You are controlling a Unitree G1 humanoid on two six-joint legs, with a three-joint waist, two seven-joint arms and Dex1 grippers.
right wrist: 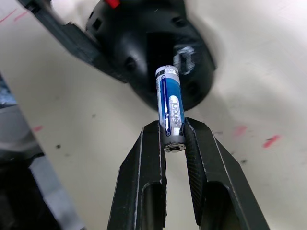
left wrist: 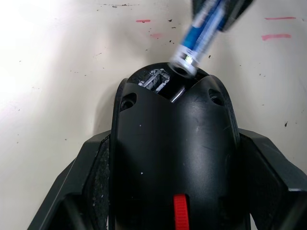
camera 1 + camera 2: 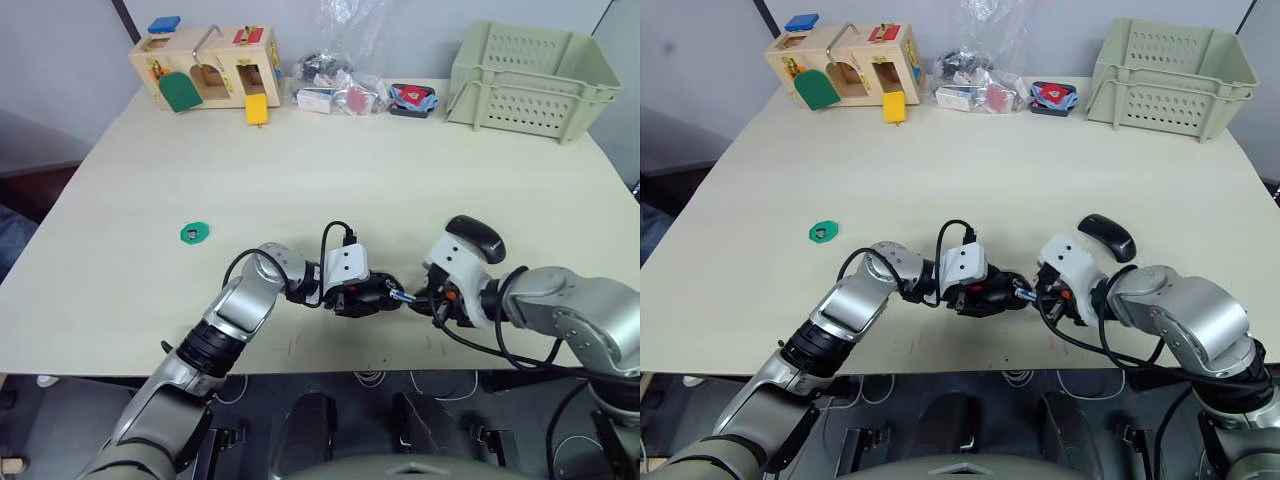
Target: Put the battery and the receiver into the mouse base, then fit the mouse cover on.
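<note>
Overall, we find a pale beige counter [image 3: 330, 170] carrying everything, with a grey wall behind its far edge and dark floor beyond its left side. Small red marks and dark specks dot its near part in the wrist views. At the far right corner stands a pale green perforated crate [image 3: 530, 75]. At the far left sits a wooden latch box [image 3: 205, 65] with coloured doors. Between them lie a clear plastic bag of small parts [image 3: 335, 85] and a dark pouch [image 3: 412, 99]; we cannot make out the bag's contents. A small green hexagonal piece [image 3: 194, 233] lies alone on the left of the counter.

Near the front edge, the left tool [image 3: 985, 295] is clamped on the sides of the mouse base [image 2: 175, 148], its red patch visible in the left wrist view; much of the base is hidden by the tool in the head views. The mouse cover [image 3: 1107, 236] rests on the counter just beyond the right arm. The right tool [image 1: 173, 143] pinches the battery [image 1: 170, 108] by one end, its free end at the base's open cavity; whether they touch we cannot tell.
</note>
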